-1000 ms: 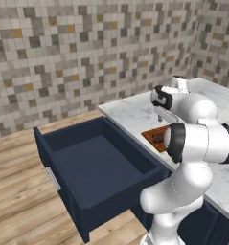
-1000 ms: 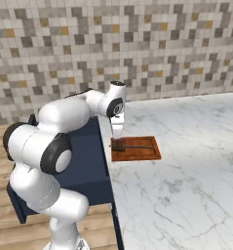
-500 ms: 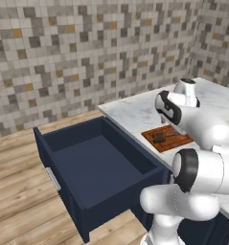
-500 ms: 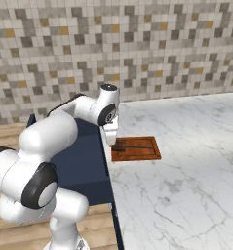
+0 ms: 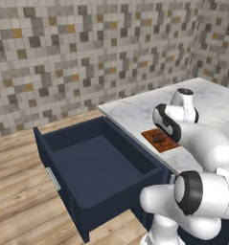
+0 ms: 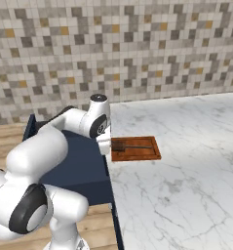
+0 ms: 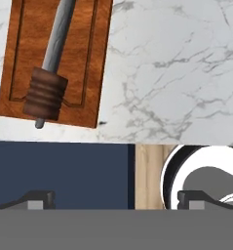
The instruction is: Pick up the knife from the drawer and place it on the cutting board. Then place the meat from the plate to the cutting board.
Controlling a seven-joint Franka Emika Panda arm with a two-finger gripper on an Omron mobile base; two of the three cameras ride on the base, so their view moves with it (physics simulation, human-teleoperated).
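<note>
Ribbed reddish-brown knife (image 7: 50, 73) handle lies on grooved wooden cutting board (image 7: 25, 44).

The board (image 7: 54, 58) looks like reddish-brown wood with visible grain, smooth and faintly satin, a darker groove cut near its edge. On it the knife (image 7: 52, 68) has a pale, dull metallic blade and a ribbed brown handle that reads as turned wood. The counter (image 6: 186, 171) is white marble with grey veins, polished smooth. The drawer (image 5: 97, 167) is flat navy, matt, with a slim silvery metal handle (image 5: 52, 179). The wall (image 5: 87, 48) is small matt mosaic tile; the floor (image 5: 15, 191) is pale wood planking.
</note>
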